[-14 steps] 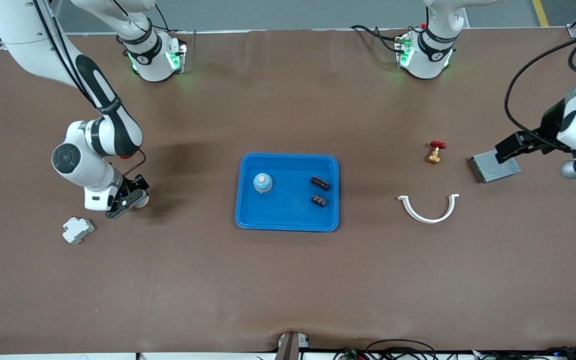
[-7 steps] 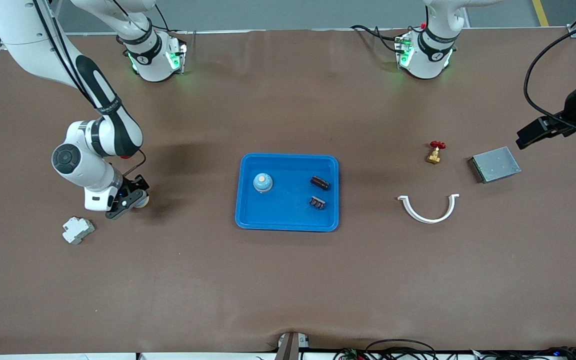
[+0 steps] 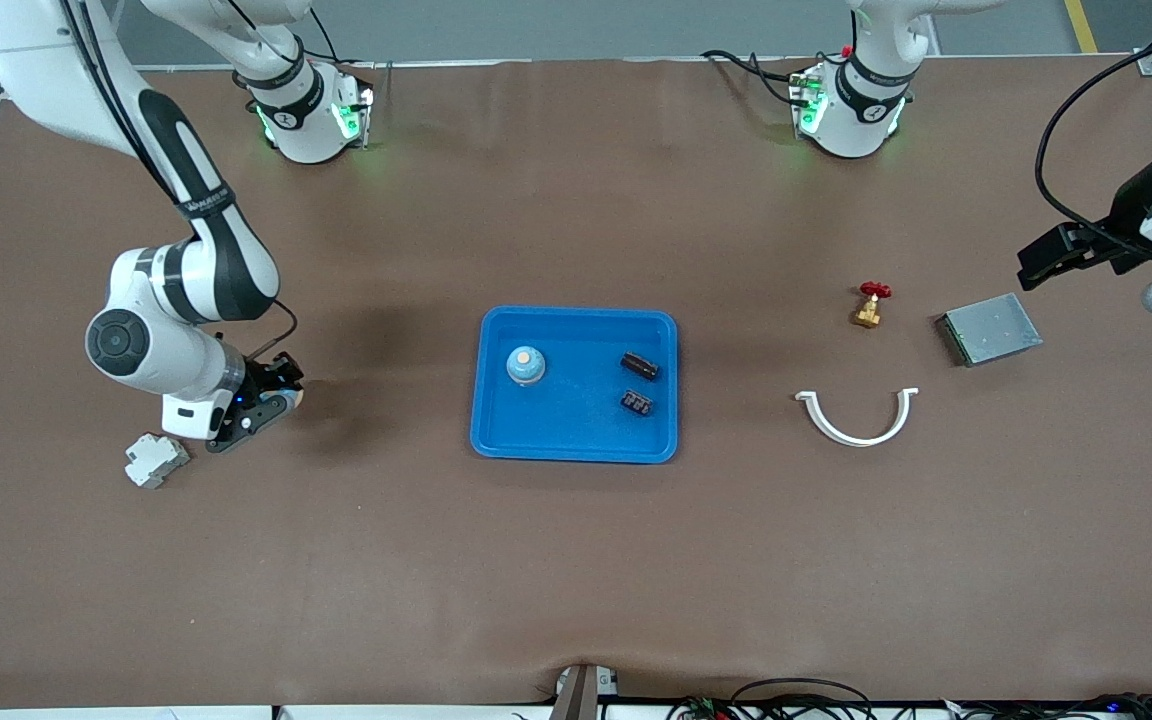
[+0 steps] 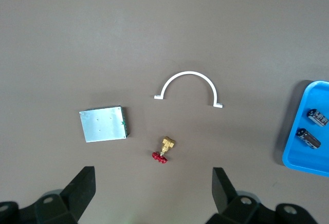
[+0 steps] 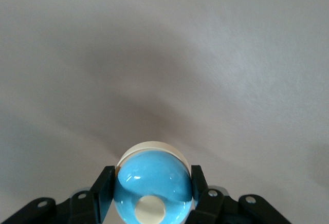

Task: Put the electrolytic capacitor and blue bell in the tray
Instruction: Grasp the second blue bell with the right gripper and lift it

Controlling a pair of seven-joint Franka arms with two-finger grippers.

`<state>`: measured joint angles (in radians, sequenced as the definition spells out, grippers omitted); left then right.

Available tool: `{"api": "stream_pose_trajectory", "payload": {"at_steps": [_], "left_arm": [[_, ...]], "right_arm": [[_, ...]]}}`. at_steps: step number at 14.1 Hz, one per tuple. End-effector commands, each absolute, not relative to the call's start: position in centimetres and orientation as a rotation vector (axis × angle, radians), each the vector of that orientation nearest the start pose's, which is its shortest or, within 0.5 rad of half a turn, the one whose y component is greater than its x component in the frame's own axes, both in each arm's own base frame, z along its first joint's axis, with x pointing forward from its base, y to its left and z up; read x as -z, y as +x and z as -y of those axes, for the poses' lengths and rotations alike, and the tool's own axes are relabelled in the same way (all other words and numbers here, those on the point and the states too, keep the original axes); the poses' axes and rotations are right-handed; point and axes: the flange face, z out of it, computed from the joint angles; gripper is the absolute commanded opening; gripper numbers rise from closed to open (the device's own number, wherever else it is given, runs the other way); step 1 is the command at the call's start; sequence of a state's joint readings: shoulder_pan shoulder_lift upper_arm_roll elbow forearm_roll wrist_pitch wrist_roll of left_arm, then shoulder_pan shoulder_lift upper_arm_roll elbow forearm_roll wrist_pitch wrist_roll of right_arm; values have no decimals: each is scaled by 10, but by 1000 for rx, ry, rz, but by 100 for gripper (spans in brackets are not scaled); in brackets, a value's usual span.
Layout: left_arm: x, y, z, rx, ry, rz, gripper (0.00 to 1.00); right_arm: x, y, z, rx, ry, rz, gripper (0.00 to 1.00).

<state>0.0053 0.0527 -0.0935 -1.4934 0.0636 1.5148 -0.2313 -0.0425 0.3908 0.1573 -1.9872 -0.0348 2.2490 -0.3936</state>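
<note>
**Two capacitors and one bell in tray; second bell in right gripper**

Two dark electrolytic capacitors (image 3: pixel 639 366) (image 3: pixel 636 403) lie in the blue tray (image 3: pixel 576 447), on the side toward the left arm's end of the table, one nearer the front camera than the other. A blue bell (image 3: pixel 526 364) with a cream button stands upright in the same tray, on the side toward the right arm's end and well apart from the capacitors.

Right gripper (image 3: pixel 271 398): low over the bare table toward the right arm's end, fingers pinching a second blue bell (image 5: pixel 151 185) by its sides; cream base rim and cream button visible in the right wrist view. A grey DIN-rail breaker (image 3: pixel 155 460) lies on the table near it, nearer the front camera.

Left gripper (image 4: pixel 153 193): up in the air at the left arm's end, fingers spread wide, holding nothing. Under its wrist camera lie a grey metal plate (image 3: pixel 991 329), a brass valve with red handwheel (image 3: pixel 870 304) and a white half-ring clamp (image 3: pixel 857 417), all apart from one another.
</note>
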Motion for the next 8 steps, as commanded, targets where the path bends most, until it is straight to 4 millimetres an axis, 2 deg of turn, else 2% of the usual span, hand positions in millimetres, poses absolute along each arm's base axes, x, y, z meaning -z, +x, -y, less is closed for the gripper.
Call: {"api": "stream_pose_trajectory", "payload": {"at_steps": [1, 4, 8], "left_arm": [[-627, 554, 35, -36, -3091, 206, 100], [-626, 551, 32, -36, -3097, 123, 100], [-630, 551, 28, -33, -3117, 125, 100]], "right_arm": [[-297, 594, -124, -188, -3033, 576, 24], [-315, 589, -189, -155, -3084, 345, 24], [-330, 586, -250, -77, -3094, 121, 24]]}}
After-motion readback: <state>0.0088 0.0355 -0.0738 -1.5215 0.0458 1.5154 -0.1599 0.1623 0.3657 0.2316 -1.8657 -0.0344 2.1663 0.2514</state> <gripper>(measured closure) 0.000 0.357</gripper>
